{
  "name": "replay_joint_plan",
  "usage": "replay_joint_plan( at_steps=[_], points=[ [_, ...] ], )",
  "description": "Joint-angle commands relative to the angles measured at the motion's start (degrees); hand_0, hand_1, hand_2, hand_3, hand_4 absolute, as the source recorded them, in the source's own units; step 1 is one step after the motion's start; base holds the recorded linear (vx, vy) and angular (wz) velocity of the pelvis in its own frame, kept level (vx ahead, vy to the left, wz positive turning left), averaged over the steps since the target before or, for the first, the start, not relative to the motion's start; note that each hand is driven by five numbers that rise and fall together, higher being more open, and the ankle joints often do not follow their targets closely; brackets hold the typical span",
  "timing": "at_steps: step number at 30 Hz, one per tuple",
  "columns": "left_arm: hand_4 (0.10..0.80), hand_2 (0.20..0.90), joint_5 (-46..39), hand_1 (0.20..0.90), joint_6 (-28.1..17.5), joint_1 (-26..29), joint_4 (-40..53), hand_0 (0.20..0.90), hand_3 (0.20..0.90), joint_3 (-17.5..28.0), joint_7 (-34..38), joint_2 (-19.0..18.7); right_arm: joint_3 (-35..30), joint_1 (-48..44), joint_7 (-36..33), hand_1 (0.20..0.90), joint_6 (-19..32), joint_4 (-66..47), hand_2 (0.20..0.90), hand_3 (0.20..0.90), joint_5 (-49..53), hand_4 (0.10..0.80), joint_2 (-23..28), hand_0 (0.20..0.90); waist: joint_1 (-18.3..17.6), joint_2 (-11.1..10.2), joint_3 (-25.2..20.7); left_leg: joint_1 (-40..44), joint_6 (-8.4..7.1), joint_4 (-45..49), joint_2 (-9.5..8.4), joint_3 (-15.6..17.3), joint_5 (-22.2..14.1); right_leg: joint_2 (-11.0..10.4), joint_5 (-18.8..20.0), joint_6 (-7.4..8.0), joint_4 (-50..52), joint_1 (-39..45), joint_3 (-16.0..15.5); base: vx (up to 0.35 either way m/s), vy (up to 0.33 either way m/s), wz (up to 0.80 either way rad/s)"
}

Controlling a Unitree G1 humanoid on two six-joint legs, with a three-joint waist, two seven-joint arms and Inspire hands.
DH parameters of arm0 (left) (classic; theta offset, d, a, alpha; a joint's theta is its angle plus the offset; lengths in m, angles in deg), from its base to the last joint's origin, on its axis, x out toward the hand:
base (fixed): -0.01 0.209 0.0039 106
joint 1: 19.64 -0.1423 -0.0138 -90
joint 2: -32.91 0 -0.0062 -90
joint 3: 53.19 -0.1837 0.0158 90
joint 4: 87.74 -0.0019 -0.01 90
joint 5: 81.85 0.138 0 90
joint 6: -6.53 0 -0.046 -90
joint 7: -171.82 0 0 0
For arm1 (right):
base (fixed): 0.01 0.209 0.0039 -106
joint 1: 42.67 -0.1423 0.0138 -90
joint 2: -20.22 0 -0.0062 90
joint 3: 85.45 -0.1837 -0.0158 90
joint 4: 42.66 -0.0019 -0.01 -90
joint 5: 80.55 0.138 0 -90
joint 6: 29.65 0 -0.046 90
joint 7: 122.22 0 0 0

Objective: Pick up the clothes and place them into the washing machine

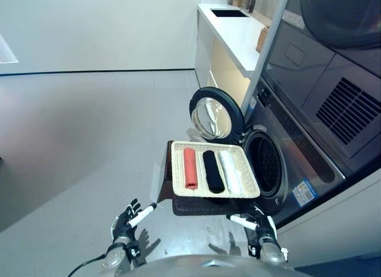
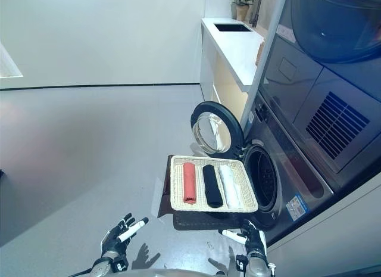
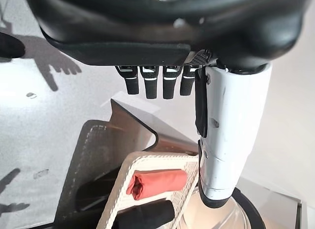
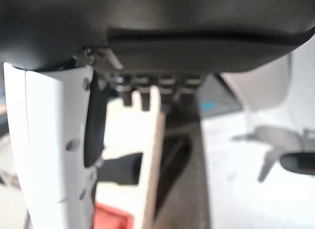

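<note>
1. Left eye view: grey floor (image 1: 71, 140), white wall behind, white counter (image 1: 235, 30) beside stacked machines. Washing machine (image 1: 280, 164) open, round door (image 1: 215, 116) swung out. Wicker tray (image 1: 178, 170) on dark stand (image 1: 196, 205) just before the drum, holding rolled red cloth (image 1: 190, 168), black cloth (image 1: 213, 171), white cloth (image 1: 230, 173).
2. Right eye view: wide bare floor to the left.
3. Left wrist view: left hand (image 3: 152, 83) empty, fingers straight, short of tray edge.
4. Right wrist view: right hand (image 4: 147, 88) empty, fingers relaxed, near tray edge.
</note>
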Motion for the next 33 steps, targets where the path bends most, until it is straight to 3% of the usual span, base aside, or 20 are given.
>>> replay_joint_plan(
  at_steps=[1, 6, 8, 9, 11, 13, 14, 17, 19, 21, 23, 25, 27, 28, 29, 33],
  points=[
    [0.800, 0.900, -0.2, 0.900, -5.2, 7.5, 5.1, 0.900, 0.900, 0.5, -0.2, -2.0, -1.6, -6.8, 0.3, 0.900, 2.6, -3.3, 0.900, 0.900, 0.1, 0.800, 0.7, 0.900, 1.2, -0.1, 3.3, 1.1, 4.68, 1.1, -7.00, 0.6, -5.1, 0.5, -2.1, -0.70, 6.0, -2.0, -2.2, 0.020, 0.090, 0.00],
    [0.800, 0.900, -0.3, 0.900, -4.6, 7.7, 6.4, 0.900, 0.900, 0.6, -0.1, -2.6, -2.7, -7.1, 0.8, 0.900, 2.8, -4.7, 0.900, 0.900, 2.9, 0.800, 0.3, 0.900, 1.2, 0.1, 4.4, -0.1, 7.27, 5.7, -9.23, 0.4, -8.0, -2.2, -2.4, 0.25, 14.6, -5.3, -0.9, 0.036, 0.131, 0.01],
    [0.800, 0.900, 0.3, 0.900, -4.3, 8.1, 7.8, 0.900, 0.900, 0.4, -0.1, -3.2, -2.8, -7.0, 0.7, 0.900, 2.6, -5.4, 0.900, 0.900, 2.9, 0.800, 0.4, 0.900, 0.4, 0.4, 5.8, -0.3, 9.24, 8.1, -11.19, -0.4, -9.8, -4.1, 3.8, -0.43, 24.7, -10.1, 1.2, 0.024, 0.218, 0.02],
    [0.800, 0.900, 0.3, 0.900, -4.3, 8.1, 7.8, 0.900, 0.900, 0.4, -0.1, -3.2, -2.8, -7.0, 0.7, 0.900, 2.6, -5.4, 0.900, 0.900, 2.9, 0.800, 0.4, 0.900, 0.4, 0.4, 5.8, -0.4, 9.31, 8.3, -11.28, -0.4, -9.9, -4.2, 3.7, -0.35, 24.9, -10.2, 1.4, 0.020, 0.140, -0.03],
    [0.800, 0.900, 0.7, 0.900, -4.0, 8.2, 8.5, 0.900, 0.900, 0.5, -0.1, -3.7, -2.8, -6.9, 0.6, 0.900, 2.7, -5.8, 0.900, 0.900, 2.9, 0.800, 0.2, 0.900, -0.3, 0.9, 7.0, -0.2, 10.51, 9.6, -11.96, -0.8, -10.6, -4.3, 7.3, -1.38, 30.9, -13.4, 2.2, -0.003, 0.168, -0.08],
    [0.800, 0.900, 0.6, 0.900, -3.9, 8.2, 8.6, 0.900, 0.900, 1.2, 0.0, -4.2, -2.8, -7.4, 0.4, 0.900, 2.4, -6.1, 0.900, 0.900, 2.8, 0.800, -0.2, 0.900, -0.3, 2.0, 8.2, 0.2, 11.16, 10.7, -11.75, 0.3, -11.6, -4.9, 5.5, -2.07, 33.4, -16.9, -1.3, 0.041, 0.153, 0.03],
    [0.800, 0.900, 0.6, 0.900, -3.9, 8.3, 8.5, 0.900, 0.900, 1.2, 0.0, -4.2, -2.8, -7.4, 0.4, 0.900, 2.4, -6.2, 0.900, 0.900, 2.8, 0.800, -0.2, 0.900, -0.4, 2.1, 8.2, 0.3, 11.12, 10.8, -11.67, 0.2, -11.6, -4.9, 5.4, -2.13, 33.4, -16.9, -1.4, 0.127, 0.015, -0.04],
    [0.800, 0.900, 0.4, 0.900, -4.1, 8.6, 6.9, 0.900, 0.900, 1.4, -0.1, -3.7, -2.6, -7.6, 0.8, 0.900, 2.3, -5.7, 0.900, 0.900, 2.5, 0.800, 0.1, 0.900, -1.9, 1.9, 7.9, 2.8, 9.95, 9.5, -11.67, -0.3, -13.3, -4.5, 3.6, -1.39, 24.4, -18.8, -3.1, 0.236, -0.072, -0.06],
    [0.800, 0.900, 0.3, 0.900, -4.5, 9.1, 6.1, 0.900, 0.900, 1.2, 0.1, -3.4, -2.8, -8.1, 0.7, 0.900, 2.3, -4.7, 0.900, 0.900, 2.9, 0.800, 0.1, 0.900, -3.5, 0.7, 7.7, 5.2, 8.73, 8.2, -12.17, -1.7, -14.4, -3.8, 6.0, 0.56, 13.3, -21.0, -1.3, 0.275, -0.113, 0.20],
    [0.800, 0.900, 0.5, 0.900, -4.8, 9.8, 5.2, 0.900, 0.900, 0.9, 0.4, -3.1, -2.7, -8.7, 0.4, 0.900, 2.4, -3.6, 0.900, 0.900, 3.2, 0.800, 0.0, 0.900, -4.7, 0.9, 7.8, 8.6, 7.67, 5.6, -10.77, -2.6, -15.2, -2.0, 10.1, 1.97, 4.8, -22.1, 0.0, 0.324, -0.096, 0.42],
    [0.800, 0.900, 0.0, 0.900, -5.0, 10.6, 4.3, 0.900, 0.900, 0.1, 1.0, -2.3, -2.5, -9.1, -0.1, 0.900, 2.1, -3.4, 0.900, 0.900, 3.0, 0.800, 0.0, 0.900, -5.9, 0.8, 7.6, 12.2, 6.41, 2.4, -9.52, -4.2, -15.5, -0.5, 12.1, 2.94, 2.6, -23.8, 1.5, 0.313, -0.110, -0.21],
    [0.800, 0.900, -0.4, 0.900, -5.0, 10.8, 4.2, 0.900, 0.900, -0.3, 1.5, -2.0, -2.5, -9.0, -0.2, 0.900, 2.0, -3.7, 0.900, 0.900, 3.0, 0.800, -0.1, 0.900, -6.2, 0.6, 7.5, 13.5, 6.00, 1.6, -8.93, -4.9, -15.6, -0.4, 12.3, 2.90, 4.4, -24.1, 2.2, 0.235, -0.151, -0.17],
    [0.800, 0.900, -1.2, 0.900, -5.0, 11.4, 2.8, 0.900, 0.900, -1.1, 2.2, -1.1, -2.0, -9.2, -0.3, 0.900, 2.1, -3.3, 0.900, 0.900, 3.3, 0.800, -0.1, 0.900, -6.5, 0.6, 6.9, 14.4, 4.82, 1.4, -6.60, -5.7, -15.9, -0.2, 12.0, 1.87, 5.8, -24.0, 0.5, 0.229, -0.234, 0.26],
    [0.800, 0.900, -1.2, 0.900, -5.1, 11.4, 2.8, 0.900, 0.900, -1.1, 2.2, -1.0, -2.0, -9.2, -0.3, 0.900, 2.2, -3.3, 0.900, 0.900, 3.3, 0.800, 0.0, 0.900, -6.5, 0.7, 7.0, 14.5, 4.78, 1.4, -6.44, -5.7, -16.0, -0.1, 12.0, 1.84, 5.7, -23.9, 0.4, 0.093, -0.178, 0.58],
    [0.800, 0.900, -1.7, 0.900, -5.1, 12.2, 1.4, 0.900, 0.900, -1.4, 2.6, -0.7, -1.5, -9.8, -0.3, 0.900, 2.3, -2.9, 0.900, 0.900, 3.0, 0.800, 0.3, 0.900, -6.9, 1.4, 6.5, 14.2, 3.75, 2.0, -4.71, -5.9, -15.2, 0.8, 11.3, 1.28, 6.4, -23.7, 0.2, 0.144, -0.184, 0.61],
    [0.800, 0.900, -4.2, 0.900, -5.3, 14.1, 0.5, 0.900, 0.900, -2.0, 2.3, 0.2, -1.1, -11.0, -0.6, 0.900, 3.1, -3.1, 0.900, 0.900, 3.2, 0.800, 1.9, 0.900, -7.6, 3.5, 6.2, 10.7, 0.61, 9.0, 0.31, -6.9, -6.4, 3.3, 6.9, -1.24, 11.1, -24.4, -1.4, 0.187, -0.220, 0.72]
  ],
)
